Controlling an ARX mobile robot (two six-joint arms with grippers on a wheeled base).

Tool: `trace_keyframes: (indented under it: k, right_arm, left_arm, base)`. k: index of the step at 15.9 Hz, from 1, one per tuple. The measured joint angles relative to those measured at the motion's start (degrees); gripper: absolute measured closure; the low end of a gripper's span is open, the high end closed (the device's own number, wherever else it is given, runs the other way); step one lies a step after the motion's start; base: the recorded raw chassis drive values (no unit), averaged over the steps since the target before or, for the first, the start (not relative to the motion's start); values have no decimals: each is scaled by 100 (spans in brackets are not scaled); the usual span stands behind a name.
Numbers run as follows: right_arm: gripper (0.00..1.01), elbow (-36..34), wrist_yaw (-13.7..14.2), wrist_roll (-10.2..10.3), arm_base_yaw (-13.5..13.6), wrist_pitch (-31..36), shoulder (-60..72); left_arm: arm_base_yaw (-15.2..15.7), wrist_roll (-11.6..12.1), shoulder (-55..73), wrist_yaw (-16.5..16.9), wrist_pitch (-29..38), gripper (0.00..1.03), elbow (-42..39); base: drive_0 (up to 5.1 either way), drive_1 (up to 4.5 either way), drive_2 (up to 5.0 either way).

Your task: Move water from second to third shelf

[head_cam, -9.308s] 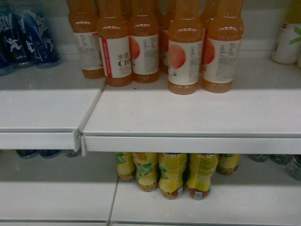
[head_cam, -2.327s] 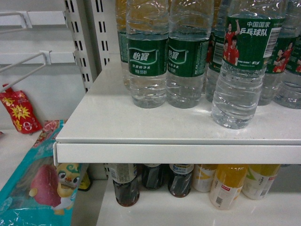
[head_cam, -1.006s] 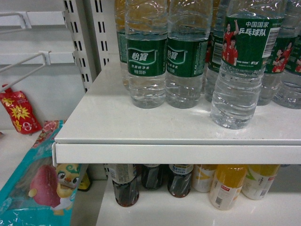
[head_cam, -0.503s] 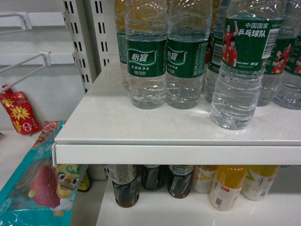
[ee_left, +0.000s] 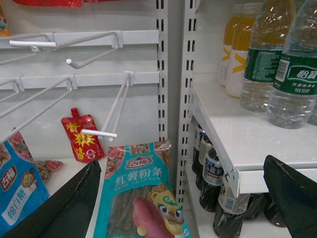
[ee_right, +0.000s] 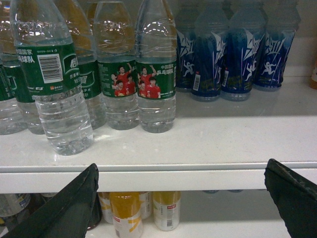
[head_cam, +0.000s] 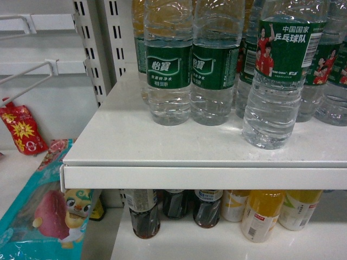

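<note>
White shelf [head_cam: 162, 157], water [head_cam: 274, 81] standing near its front edge, left claw [ee_left: 183, 198] wide, right claw [ee_right: 181, 198] wide, both holding nothing

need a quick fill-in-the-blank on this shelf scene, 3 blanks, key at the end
1. The water nearest the shelf edge has a ____ wrap label.
2. The bottles right of the water row in the right wrist view are ____ in colour.
3. Both the left gripper and the right gripper stand ____, holding nothing.

Missing words: green; blue; open
</note>
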Motion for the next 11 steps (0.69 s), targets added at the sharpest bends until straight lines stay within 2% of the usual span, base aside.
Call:
trace_keyframes:
  k: [4, 11]
  right_arm:
    - [4, 0, 0, -2, 0, 0, 0]
    - [3, 0, -2, -2, 0, 9, 0]
  left_arm:
    - [0, 0, 0, 0, 0, 5, 0]
    - [0, 0, 0, 2, 4, 5, 0]
  base:
    - [0, 0, 0]
    - [0, 0, 0]
